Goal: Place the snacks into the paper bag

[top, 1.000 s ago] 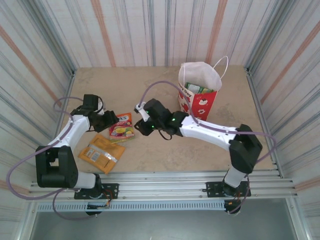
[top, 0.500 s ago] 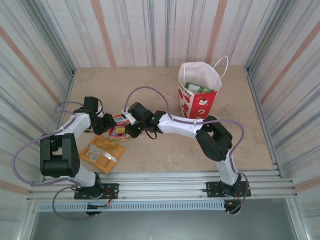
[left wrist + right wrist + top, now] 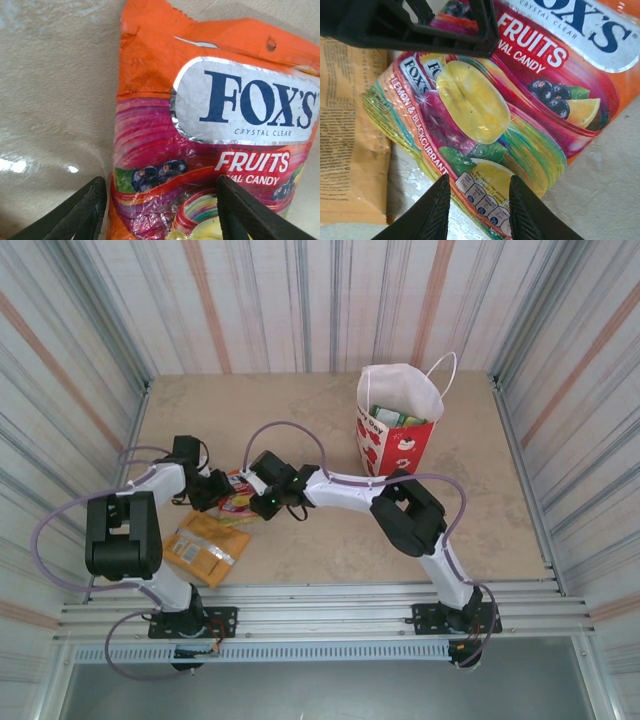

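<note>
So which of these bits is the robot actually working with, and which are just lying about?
Part of the job:
Fox's candy bag
orange pouch
red paper bag
green packet, already inside the bag

Just there (fixtures, nothing loose):
table
metal rail
striped walls

Right gripper (image 3: 480,210) swung left over the candy bag (image 3: 200,125); left gripper (image 3: 160,215) edged closer

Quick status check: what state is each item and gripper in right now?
Candy bag: flat on table, not gripped.
Orange pouch: flat on table, untouched.
Paper bag: upright, open, green packet inside.
Left gripper: open, over candy bag.
Right gripper: open, over candy bag.
</note>
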Controlling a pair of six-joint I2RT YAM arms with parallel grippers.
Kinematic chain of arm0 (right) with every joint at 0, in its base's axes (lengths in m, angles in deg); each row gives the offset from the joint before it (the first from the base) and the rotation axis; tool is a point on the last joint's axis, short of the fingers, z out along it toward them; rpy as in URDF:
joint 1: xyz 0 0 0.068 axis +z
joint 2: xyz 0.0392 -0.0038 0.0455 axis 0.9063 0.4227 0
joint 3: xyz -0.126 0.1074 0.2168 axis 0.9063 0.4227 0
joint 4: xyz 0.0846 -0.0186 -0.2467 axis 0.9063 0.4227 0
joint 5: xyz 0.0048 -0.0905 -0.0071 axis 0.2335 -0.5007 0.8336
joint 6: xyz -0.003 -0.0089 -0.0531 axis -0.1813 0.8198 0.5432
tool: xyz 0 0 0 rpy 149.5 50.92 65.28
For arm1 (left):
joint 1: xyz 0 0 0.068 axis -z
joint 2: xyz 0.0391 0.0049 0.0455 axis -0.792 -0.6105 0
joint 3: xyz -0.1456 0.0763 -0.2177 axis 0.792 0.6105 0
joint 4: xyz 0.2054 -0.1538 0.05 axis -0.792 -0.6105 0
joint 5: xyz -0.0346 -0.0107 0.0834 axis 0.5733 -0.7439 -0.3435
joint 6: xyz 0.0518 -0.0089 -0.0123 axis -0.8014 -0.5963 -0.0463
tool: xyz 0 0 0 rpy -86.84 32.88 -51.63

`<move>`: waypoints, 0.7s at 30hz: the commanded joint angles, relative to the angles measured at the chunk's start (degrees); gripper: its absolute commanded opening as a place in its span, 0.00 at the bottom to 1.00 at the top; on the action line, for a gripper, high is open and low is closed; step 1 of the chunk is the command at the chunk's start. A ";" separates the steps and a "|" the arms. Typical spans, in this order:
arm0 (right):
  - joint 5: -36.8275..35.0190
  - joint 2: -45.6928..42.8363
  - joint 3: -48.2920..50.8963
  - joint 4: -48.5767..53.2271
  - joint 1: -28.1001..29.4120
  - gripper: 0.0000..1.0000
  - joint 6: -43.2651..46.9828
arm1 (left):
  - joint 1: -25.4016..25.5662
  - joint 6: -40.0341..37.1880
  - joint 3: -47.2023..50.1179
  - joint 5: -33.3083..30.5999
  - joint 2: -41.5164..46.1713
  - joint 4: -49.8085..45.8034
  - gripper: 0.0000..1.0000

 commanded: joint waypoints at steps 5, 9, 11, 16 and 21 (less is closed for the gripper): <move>1.06 2.86 -2.14 2.03 0.42 0.32 1.76 | -0.41 -0.70 1.17 2.88 -2.12 1.05 0.53; 1.33 3.33 -2.17 2.10 0.38 0.31 1.64 | -0.29 -0.56 1.48 4.24 -1.39 1.46 0.43; 1.24 3.16 -2.17 2.10 0.38 0.31 1.57 | -0.29 -0.59 1.43 4.66 -0.53 1.28 0.39; -0.11 1.03 -2.30 2.09 0.38 0.34 1.53 | -0.10 -1.39 0.49 4.22 3.45 -0.19 0.23; -2.70 -3.70 -1.70 2.10 0.25 0.39 1.74 | 1.18 -2.45 0.03 2.19 9.17 -0.92 0.11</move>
